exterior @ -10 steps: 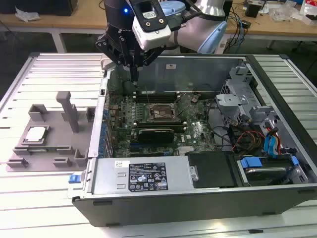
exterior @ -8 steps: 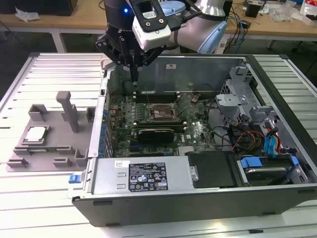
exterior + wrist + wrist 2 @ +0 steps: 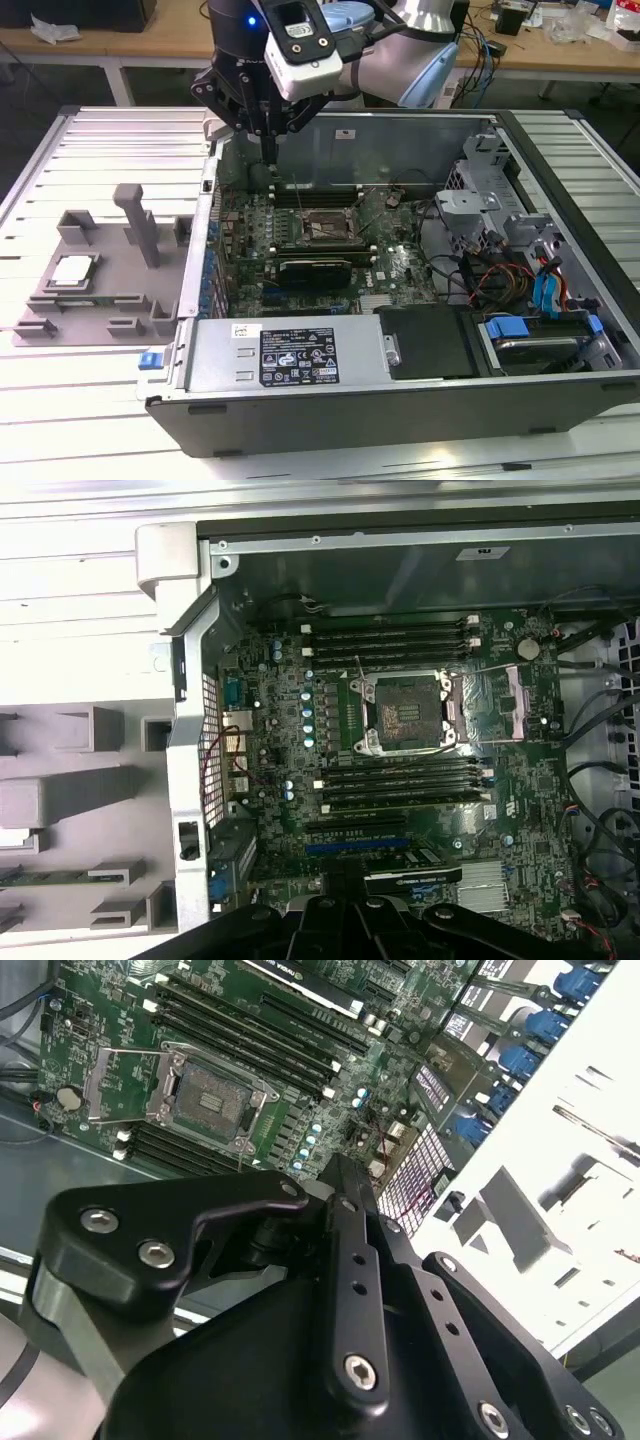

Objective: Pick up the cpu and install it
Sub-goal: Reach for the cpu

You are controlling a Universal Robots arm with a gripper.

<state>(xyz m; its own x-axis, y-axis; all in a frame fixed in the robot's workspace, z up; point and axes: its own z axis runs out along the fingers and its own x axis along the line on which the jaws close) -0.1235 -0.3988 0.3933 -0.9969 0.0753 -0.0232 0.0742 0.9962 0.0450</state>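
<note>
Above the rear corner of the open black metal computer case point(image 3: 330, 425), at the exterior view's left, you have the black linkage gripper point(image 3: 268, 150) hanging fingers-down, its two fingers drawn together on nothing. The cpu point(image 3: 72, 270), a small flat square chip with a silvery-white top plate, lies flat in a recess of the grey plastic fixture tray point(image 3: 112, 262). It is outside the case and well apart from the gripper. Inside the case, the square black-framed socket point(image 3: 318, 228) sits near the middle of the green motherboard point(image 3: 400, 268), contact field exposed. Second wrist view: gripper point(image 3: 340, 1167) fingers meet at one tip, clamping nothing. The socket point(image 3: 208, 1095) lies beyond it on the motherboard point(image 3: 110, 1010), with the silver metal load plate point(image 3: 118, 1085) swung open beside it. First wrist view: socket point(image 3: 405, 712) sits between two banks of long black memory slots point(image 3: 395, 640), load plate point(image 3: 510, 702) folded out alongside. The gripper point(image 3: 345, 908) links sit near the card slots.
</note>
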